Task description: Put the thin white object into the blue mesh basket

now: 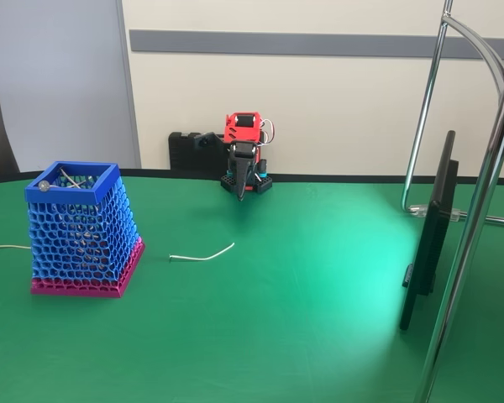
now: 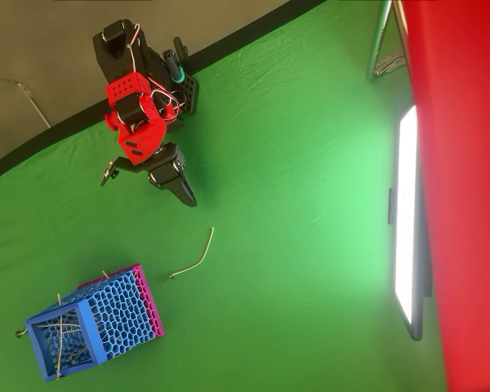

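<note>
Below your pincer (image 2: 188, 196) in the overhead view, apart from its tip, the thin white object (image 2: 194, 257) lies flat on the green table (image 2: 310, 245). Your pincer's fingers are pressed together, gripping nothing. Further down and left stands the blue mesh basket (image 2: 45, 327), with grey sticks (image 2: 61, 339) inside.

Green table (image 1: 302, 336) — blue mesh basket (image 1: 84, 231) and thin white object (image 1: 202, 254) lie on it, apart.
</note>
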